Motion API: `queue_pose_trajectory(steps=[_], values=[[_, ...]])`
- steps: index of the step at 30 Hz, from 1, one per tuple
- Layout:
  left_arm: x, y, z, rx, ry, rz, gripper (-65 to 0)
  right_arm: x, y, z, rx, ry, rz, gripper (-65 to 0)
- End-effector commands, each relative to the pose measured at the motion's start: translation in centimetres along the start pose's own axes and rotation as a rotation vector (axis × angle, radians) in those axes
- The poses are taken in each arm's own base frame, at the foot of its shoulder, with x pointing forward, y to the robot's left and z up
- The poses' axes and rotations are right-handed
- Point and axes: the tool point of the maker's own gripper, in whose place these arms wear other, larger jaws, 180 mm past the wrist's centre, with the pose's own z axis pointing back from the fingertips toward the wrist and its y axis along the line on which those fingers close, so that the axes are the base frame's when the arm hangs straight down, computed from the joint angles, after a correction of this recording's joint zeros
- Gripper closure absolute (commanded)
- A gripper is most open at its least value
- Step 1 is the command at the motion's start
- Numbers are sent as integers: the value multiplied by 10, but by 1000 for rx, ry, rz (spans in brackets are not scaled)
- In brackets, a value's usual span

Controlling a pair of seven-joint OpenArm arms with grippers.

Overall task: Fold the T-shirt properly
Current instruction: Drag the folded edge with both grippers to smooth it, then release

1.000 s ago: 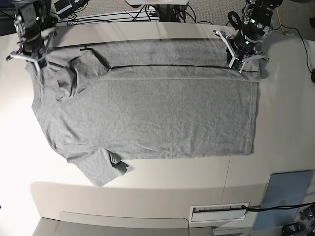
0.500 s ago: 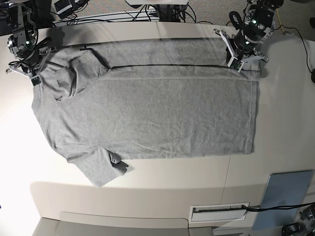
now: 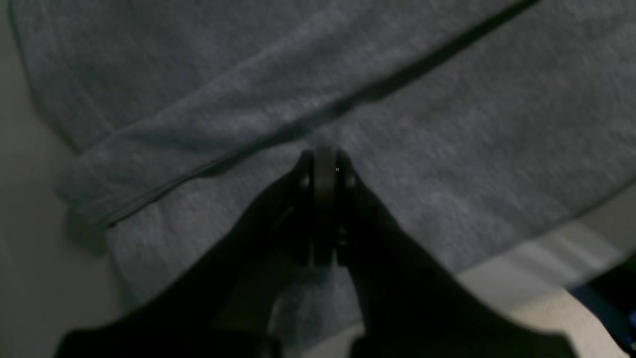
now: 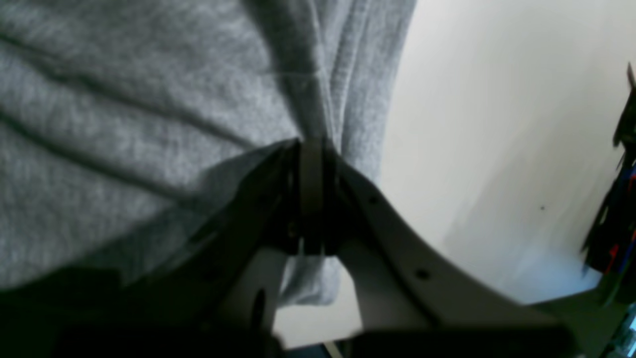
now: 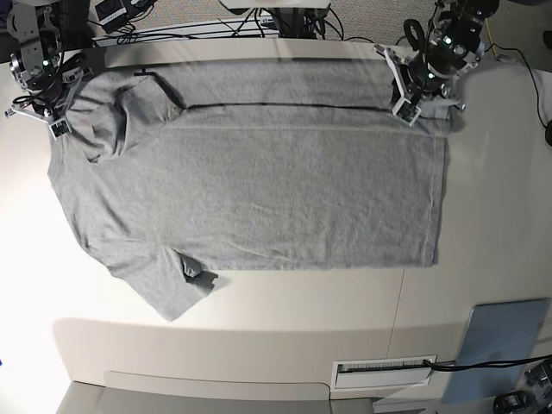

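Observation:
The heather-grey T-shirt (image 5: 259,190) lies spread on the pale table (image 5: 492,216), plain side up, hem to the right and one sleeve (image 5: 164,289) pointing to the front left. Its far edge is folded over along a dark line. My left gripper (image 5: 405,110) is at the far right hem corner, shut on the T-shirt fabric (image 3: 447,139); the left wrist view shows its tips (image 3: 325,156) pinched together on cloth. My right gripper (image 5: 57,126) is at the far left shoulder, shut on bunched T-shirt fabric (image 4: 124,99), tips (image 4: 311,144) closed.
A blue-grey pad (image 5: 504,345) lies at the front right corner. A white slotted plate (image 5: 384,371) sits at the front edge. Cables (image 5: 216,30) run behind the table's far edge. Bare tabletop lies right of the hem and along the front.
Both grippers have drawn the shirt toward the far edge; the fold line and near side have shifted back. The right gripper has also moved outward to the left, stretching the shoulder.

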Motion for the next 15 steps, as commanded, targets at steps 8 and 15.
queue_pose_trajectory(steps=[8, 15], values=[[-60, -38, 31, -108, 219, -38, 0, -17, 16, 8, 49, 70, 42, 0], [-19, -19, 23, -53, 76, -35, 0, 25, -10, 26, -49, -49, -5, 0]])
